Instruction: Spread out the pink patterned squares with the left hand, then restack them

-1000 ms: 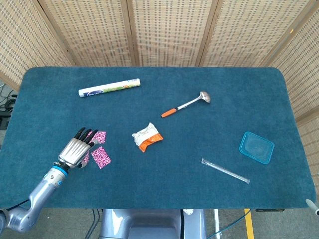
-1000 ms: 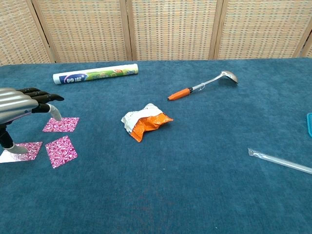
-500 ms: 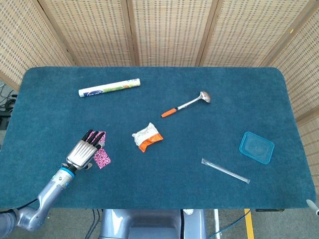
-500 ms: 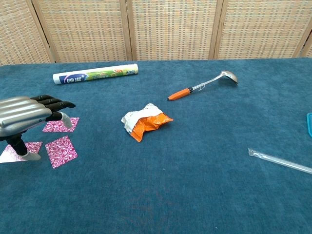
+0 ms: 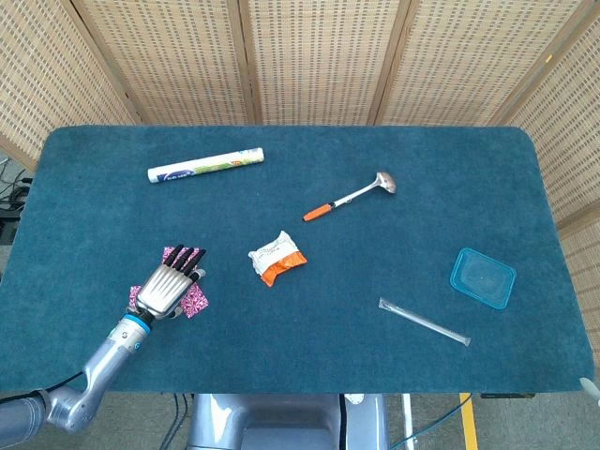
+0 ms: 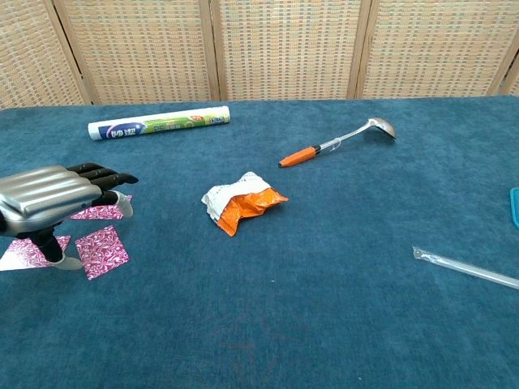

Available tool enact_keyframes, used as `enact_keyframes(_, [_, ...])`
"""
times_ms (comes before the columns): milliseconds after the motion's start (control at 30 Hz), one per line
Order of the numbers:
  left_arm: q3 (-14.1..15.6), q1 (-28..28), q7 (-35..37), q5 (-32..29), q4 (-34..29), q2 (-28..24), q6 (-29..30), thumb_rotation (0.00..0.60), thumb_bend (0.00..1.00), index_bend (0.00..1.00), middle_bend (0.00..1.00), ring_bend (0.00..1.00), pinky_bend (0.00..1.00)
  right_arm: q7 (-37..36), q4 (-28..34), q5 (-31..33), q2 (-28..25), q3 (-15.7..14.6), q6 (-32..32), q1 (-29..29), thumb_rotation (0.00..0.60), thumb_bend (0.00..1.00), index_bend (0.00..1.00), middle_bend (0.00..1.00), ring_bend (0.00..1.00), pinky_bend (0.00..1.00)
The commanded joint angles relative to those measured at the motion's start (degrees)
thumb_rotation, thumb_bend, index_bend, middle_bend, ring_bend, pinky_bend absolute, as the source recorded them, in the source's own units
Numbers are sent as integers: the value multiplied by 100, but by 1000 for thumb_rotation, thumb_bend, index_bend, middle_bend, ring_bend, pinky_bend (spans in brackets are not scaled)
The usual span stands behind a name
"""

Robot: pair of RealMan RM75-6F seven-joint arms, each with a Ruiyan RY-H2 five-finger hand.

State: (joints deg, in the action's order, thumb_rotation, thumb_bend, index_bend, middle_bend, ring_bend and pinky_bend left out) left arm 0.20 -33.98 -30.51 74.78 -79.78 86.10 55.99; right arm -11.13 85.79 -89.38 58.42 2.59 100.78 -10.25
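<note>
Since a second ago the left hand [image 6: 50, 199] has slid rightward over the pink squares [image 6: 102, 251], which lie spread apart near the table's [image 5: 375, 375] front-left edge. It hovers empty, fingers extended and slightly apart. One risk: a flat square may slip on the cloth if pressed off-centre, scattering the set. Farther right lies a wrapper [image 5: 277, 258]. Only a fingertip of the right hand shows.

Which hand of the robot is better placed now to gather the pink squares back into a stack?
The left hand. It is directly above the pink patterned paper squares, which lie spread on the blue carpeted table at its near left side. Only a fingertip of the right hand appears in view, and the task names the left.
</note>
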Motion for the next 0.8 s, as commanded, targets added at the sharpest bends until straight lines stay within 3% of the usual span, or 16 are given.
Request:
enact_keyframes(33, [10, 5, -29, -10, 15, 30, -3, 600, 172, 250, 0, 0, 0, -19, -18, 13, 5, 3, 6, -10, 600, 10, 296, 256, 0, 0])
enact_keyframes(800, [-85, -16, -98, -140, 150, 270, 0, 600, 174, 251, 0, 0, 0, -124, -118, 61, 27, 11, 17, -61, 600, 15, 296, 256, 0, 0])
